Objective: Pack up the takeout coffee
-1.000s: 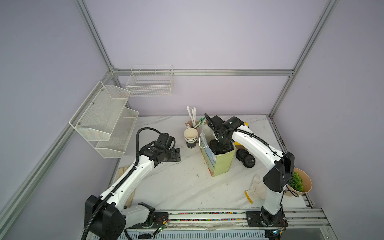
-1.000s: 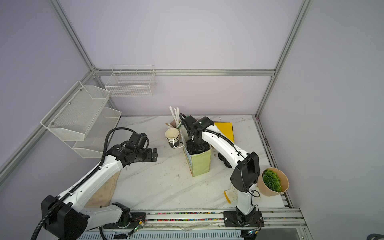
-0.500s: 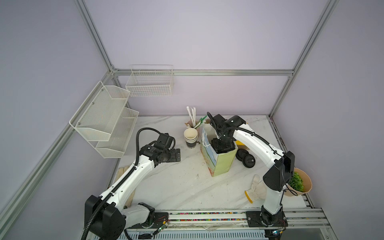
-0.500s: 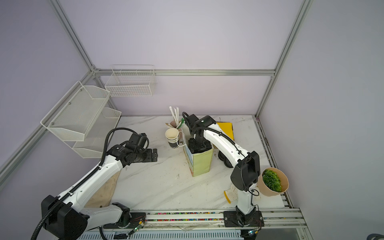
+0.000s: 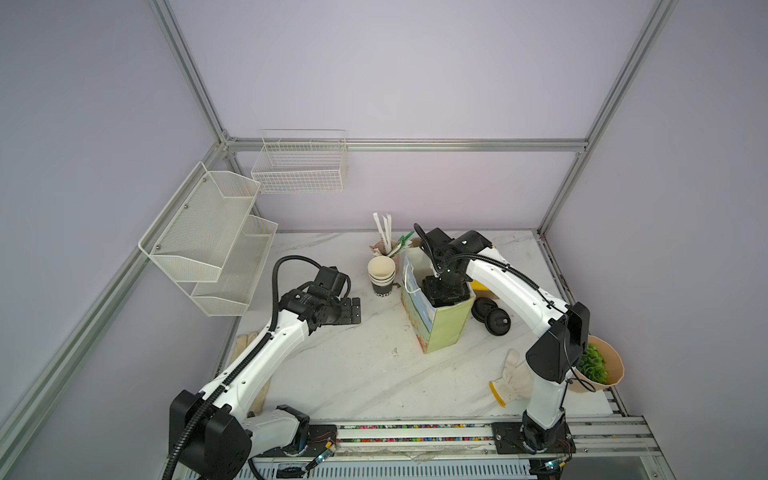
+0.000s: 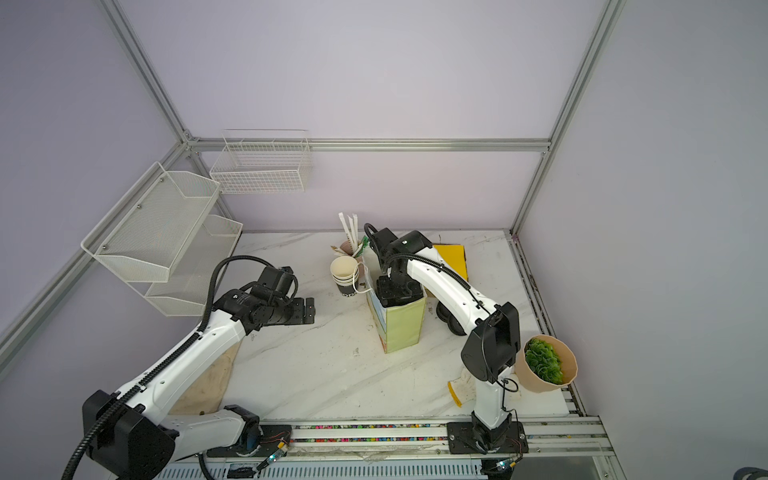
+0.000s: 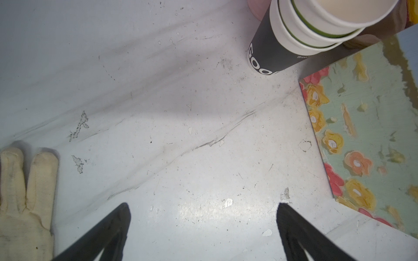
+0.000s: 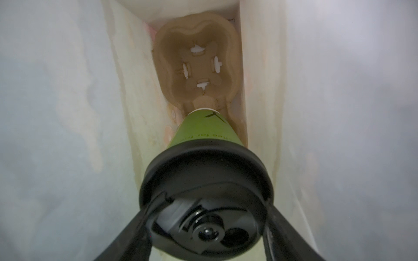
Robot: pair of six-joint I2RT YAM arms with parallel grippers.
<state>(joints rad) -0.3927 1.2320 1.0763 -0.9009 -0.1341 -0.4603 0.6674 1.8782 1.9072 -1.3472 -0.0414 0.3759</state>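
Right, both top views first: the right gripper (image 5: 444, 286) is sunk into the mouth of the flowered paper bag (image 5: 446, 328) mid-table, and whatever it carries is hidden from up there. The left gripper (image 5: 351, 309) hovers well to the left, near the stacked cups (image 5: 381, 274).

Over to the left wrist view: jaws gaping wide over bare table (image 7: 158, 113), nothing between them.

Now the right wrist view supplies what the top views lack. The takeout coffee (image 8: 204, 131) hangs upright, long axis running straight down from the pincer, whose partly spread fingers (image 8: 135, 228) clamp its black lid (image 8: 205, 176). Its base meets the nearer well of the pulp carrier (image 8: 196, 63) on the bag floor; seated or not, hard to say.
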